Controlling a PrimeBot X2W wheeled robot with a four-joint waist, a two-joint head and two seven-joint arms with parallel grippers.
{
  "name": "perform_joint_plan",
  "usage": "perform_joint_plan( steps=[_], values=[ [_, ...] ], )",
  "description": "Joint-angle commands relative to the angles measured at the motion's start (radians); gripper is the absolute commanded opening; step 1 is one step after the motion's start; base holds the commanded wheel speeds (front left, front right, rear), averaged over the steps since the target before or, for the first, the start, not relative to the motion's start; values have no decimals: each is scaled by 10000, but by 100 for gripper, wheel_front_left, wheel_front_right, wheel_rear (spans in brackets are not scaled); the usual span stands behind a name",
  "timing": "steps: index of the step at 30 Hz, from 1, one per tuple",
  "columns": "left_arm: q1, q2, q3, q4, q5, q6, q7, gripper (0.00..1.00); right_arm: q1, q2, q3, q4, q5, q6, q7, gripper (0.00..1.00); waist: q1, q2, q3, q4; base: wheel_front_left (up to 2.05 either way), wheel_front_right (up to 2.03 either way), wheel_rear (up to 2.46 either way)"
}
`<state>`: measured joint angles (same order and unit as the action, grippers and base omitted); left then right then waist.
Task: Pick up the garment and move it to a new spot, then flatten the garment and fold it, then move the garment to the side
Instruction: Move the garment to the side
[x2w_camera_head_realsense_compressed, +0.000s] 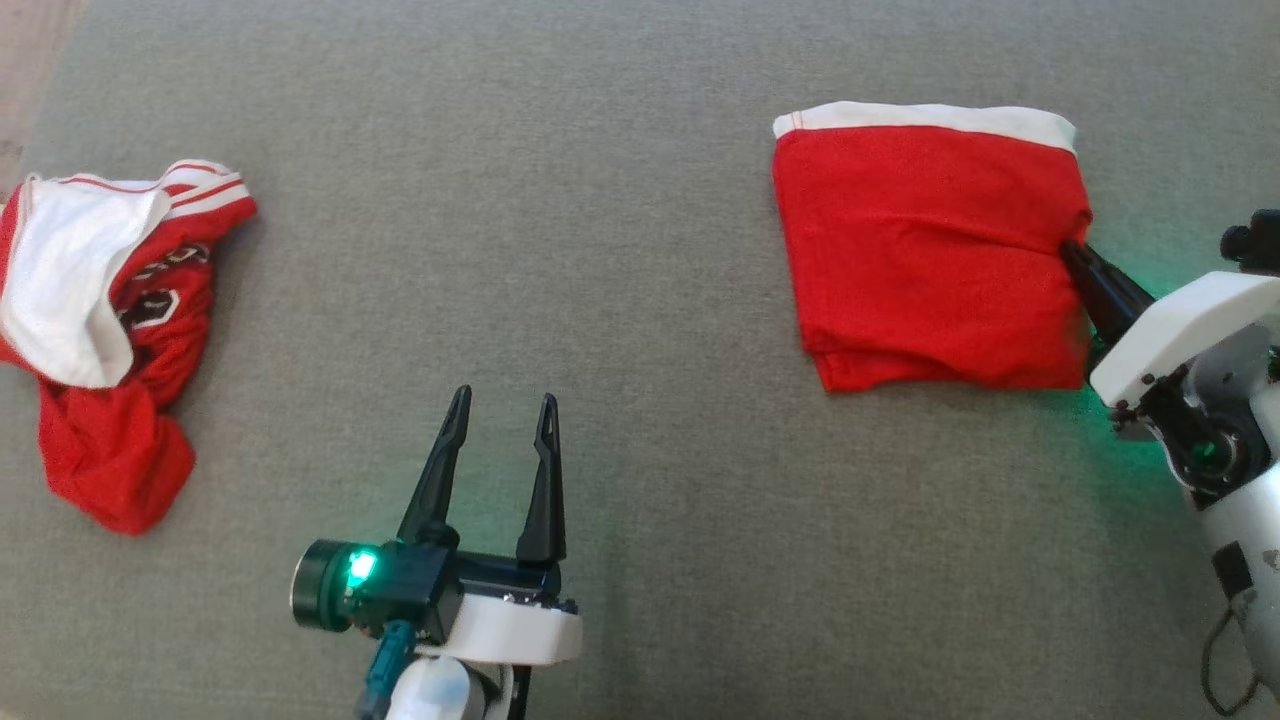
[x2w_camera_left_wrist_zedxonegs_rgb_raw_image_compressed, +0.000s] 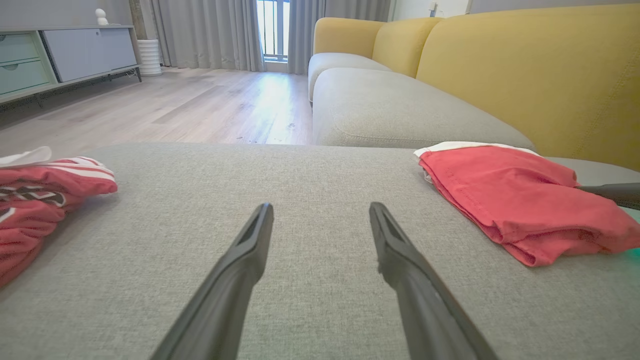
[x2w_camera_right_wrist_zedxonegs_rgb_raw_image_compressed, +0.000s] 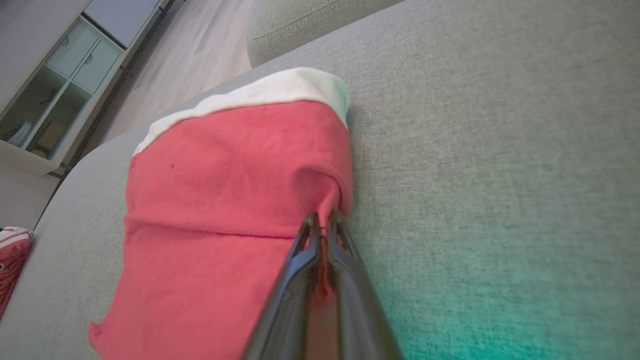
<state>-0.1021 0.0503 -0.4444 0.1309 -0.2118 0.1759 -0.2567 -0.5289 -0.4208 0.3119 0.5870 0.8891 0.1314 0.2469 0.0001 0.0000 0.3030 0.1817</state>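
The garment (x2w_camera_head_realsense_compressed: 930, 250), red with a white band along its far edge, lies folded into a rough square on the grey cushion at the right. My right gripper (x2w_camera_head_realsense_compressed: 1072, 250) is shut on the fabric at the middle of its right edge. The right wrist view shows the garment (x2w_camera_right_wrist_zedxonegs_rgb_raw_image_compressed: 225, 200) puckered up where the right gripper (x2w_camera_right_wrist_zedxonegs_rgb_raw_image_compressed: 322, 220) pinches it. My left gripper (x2w_camera_head_realsense_compressed: 500, 405) rests open over bare cushion, well to the left of the garment. In the left wrist view the left gripper (x2w_camera_left_wrist_zedxonegs_rgb_raw_image_compressed: 320, 207) holds nothing, and the garment (x2w_camera_left_wrist_zedxonegs_rgb_raw_image_compressed: 520, 200) lies to the right.
A crumpled red-and-white jersey (x2w_camera_head_realsense_compressed: 110, 340) lies at the cushion's left edge. The grey seat (x2w_camera_head_realsense_compressed: 640, 150) stretches between the two pieces. A yellow backrest (x2w_camera_left_wrist_zedxonegs_rgb_raw_image_compressed: 525, 65) rises on the right, with wooden floor (x2w_camera_left_wrist_zedxonegs_rgb_raw_image_compressed: 175, 105) and a cabinet (x2w_camera_left_wrist_zedxonegs_rgb_raw_image_compressed: 60, 55) beyond the seat's far edge.
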Motion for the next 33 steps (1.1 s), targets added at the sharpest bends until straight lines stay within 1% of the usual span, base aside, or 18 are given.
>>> perform_joint_plan(
  steps=[1,4,7,10,14,19,22,28,31,32,33],
  values=[
    [-272,-1,284,-244,-70,46,-51,100,-244,-174,129,-334,91,-7,-29,0,-1,0,33,-85,0,0,0],
    [-351,-1,304,-238,-44,42,-51,100,-333,-340,232,-476,155,-7,-293,0,-1,0,95,-313,0,0,0],
    [-455,-1,342,-253,5,7,-51,100,-427,-712,309,-547,9,-7,-491,0,-1,0,203,-603,0,0,0],
    [-599,-1,377,-270,83,-50,-51,100,-492,-1223,298,-618,-106,-7,-524,0,-1,0,374,-939,0,0,0],
    [-869,-1,404,-267,214,-173,-51,100,-483,-2138,119,-678,-360,-7,-585,0,-1,0,677,-1338,0,0,0],
    [-1204,-1,524,-230,417,-332,-51,100,-429,-3072,-389,-686,-678,-7,-731,0,-1,0,1105,-1828,0,0,0],
    [-1366,-1,586,-194,525,-455,-51,100,-454,-3464,-750,-645,-903,-7,-827,0,-1,0,1333,-2048,0,0,0],
    [-1679,-1,626,-182,643,-630,-51,100,-627,-4047,-1686,-518,-1522,-7,-1039,0,-1,0,1787,-2246,0,0,0],
    [-1798,-1,607,-177,654,-664,-51,100,-737,-4229,-2252,-436,-2097,-7,-1286,0,-1,0,1916,-2251,0,0,0],
    [-1825,-1,595,-167,648,-670,-51,100,-764,-4230,-2430,-396,-2320,-7,-1295,14,-1,0,1928,-2246,0,0,0],
    [-1849,-1,579,-149,638,-675,-51,100,-782,-4208,-2593,-359,-2566,-7,-1273,71,-1,0,1925,-2236,0,0,0]
  ],
)
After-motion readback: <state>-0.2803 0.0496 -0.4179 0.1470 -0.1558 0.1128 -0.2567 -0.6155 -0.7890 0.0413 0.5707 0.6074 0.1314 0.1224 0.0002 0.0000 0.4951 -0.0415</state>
